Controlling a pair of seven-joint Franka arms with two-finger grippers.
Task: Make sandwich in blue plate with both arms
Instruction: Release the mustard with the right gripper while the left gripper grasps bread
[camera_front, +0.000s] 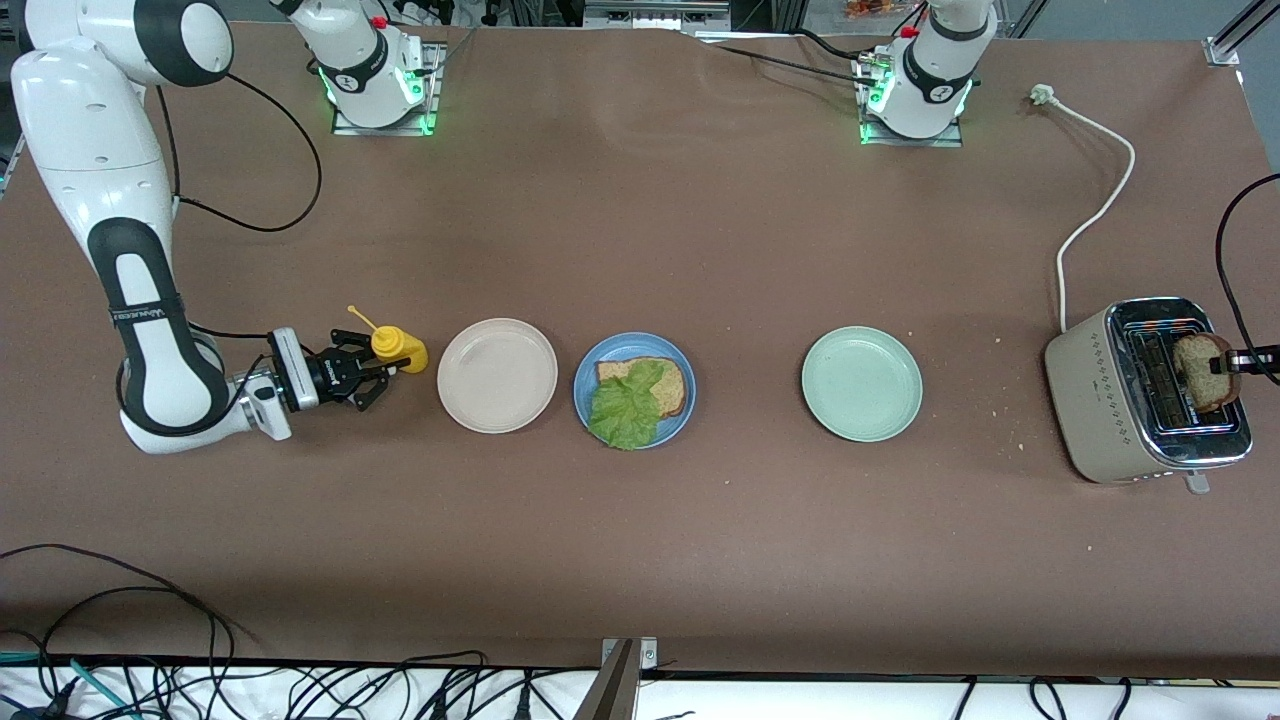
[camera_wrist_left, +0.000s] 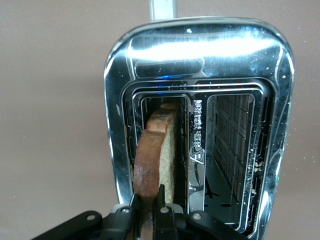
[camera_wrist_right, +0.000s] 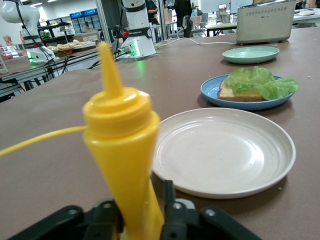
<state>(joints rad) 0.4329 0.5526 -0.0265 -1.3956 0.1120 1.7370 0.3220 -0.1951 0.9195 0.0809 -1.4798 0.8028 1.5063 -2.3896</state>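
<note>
The blue plate (camera_front: 590, 375) (camera_wrist_right: 212, 90) sits mid-table and carries one brown bread slice (camera_front: 665, 380) (camera_wrist_right: 232, 92) with a green lettuce leaf (camera_front: 625, 408) (camera_wrist_right: 260, 81) on top. A second bread slice (camera_front: 1203, 372) (camera_wrist_left: 156, 150) stands upright in a slot of the toaster (camera_front: 1095, 400) (camera_wrist_left: 200, 55). My left gripper (camera_front: 1236, 360) (camera_wrist_left: 147, 194) is shut on that slice's top edge. My right gripper (camera_front: 385, 375) (camera_wrist_right: 141, 198) is low at the right arm's end of the table. Its fingers straddle a yellow squeeze bottle (camera_front: 400, 348) (camera_wrist_right: 122, 140), with a narrow gap showing beside one finger (camera_wrist_right: 168, 192).
A beige plate (camera_front: 497, 375) (camera_wrist_right: 225, 150) lies between the bottle and the blue plate. A pale green plate (camera_front: 861, 383) (camera_wrist_right: 250, 54) lies toward the toaster. The toaster's white cord (camera_front: 1095, 200) runs toward the left arm's base. Loose cables (camera_front: 120, 620) hang along the table's front edge.
</note>
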